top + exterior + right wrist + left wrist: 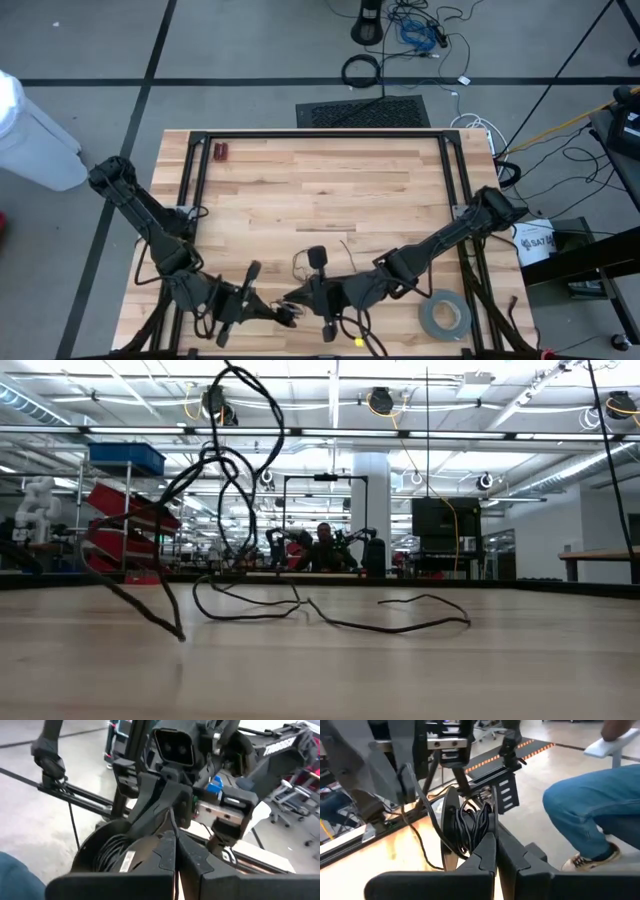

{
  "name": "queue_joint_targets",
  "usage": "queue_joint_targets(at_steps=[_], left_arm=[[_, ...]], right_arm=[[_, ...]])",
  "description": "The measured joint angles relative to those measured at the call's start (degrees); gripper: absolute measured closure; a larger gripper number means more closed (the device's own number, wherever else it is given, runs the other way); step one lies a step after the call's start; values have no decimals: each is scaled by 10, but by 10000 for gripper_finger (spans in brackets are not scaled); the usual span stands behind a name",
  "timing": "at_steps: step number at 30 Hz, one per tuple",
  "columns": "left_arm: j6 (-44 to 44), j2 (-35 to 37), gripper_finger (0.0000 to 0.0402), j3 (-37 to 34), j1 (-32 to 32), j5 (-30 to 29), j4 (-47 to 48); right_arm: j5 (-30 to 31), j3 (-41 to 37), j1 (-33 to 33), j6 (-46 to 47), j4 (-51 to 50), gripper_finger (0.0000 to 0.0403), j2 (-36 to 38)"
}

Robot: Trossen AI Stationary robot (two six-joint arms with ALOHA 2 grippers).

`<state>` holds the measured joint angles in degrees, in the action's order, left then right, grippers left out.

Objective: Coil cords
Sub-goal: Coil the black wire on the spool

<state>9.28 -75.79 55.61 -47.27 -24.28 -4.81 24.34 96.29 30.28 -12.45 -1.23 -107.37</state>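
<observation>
Left claw grips the black spool by its rim, right (291, 299) claw clamps the thin black cord (470, 827).

Pretty clearly a robotics lab in a big open industrial hall. The low view shows long ceiling light strips (330, 405), a white pillar (371, 500), red bins (125, 525) and other robot rigs in the distance. From above there's a butcher-block tabletop (330, 200) on taped grey concrete floor (90, 45), with loose cables (420, 30) everywhere.
</observation>
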Motion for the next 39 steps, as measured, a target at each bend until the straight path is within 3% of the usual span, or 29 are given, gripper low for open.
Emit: queue_joint_targets(at_steps=[6, 22, 27, 33, 39], left_arm=[[-15, 0, 398, 0, 0, -28, 18], [-58, 45, 398, 0, -31, -165, 90], [-44, 52, 398, 0, -51, -195, 89], [-12, 54, 398, 0, -69, -213, 73], [24, 54, 398, 0, -82, -216, 29]], right_arm=[[43, 0, 16, 3, -47, 403, 15], [43, 0, 28, 52, -120, 403, 21], [36, 0, 27, 76, -146, 403, 21], [-34, 0, 20, 92, -149, 403, 21], [-36, 0, 16, 106, -176, 392, 21]])
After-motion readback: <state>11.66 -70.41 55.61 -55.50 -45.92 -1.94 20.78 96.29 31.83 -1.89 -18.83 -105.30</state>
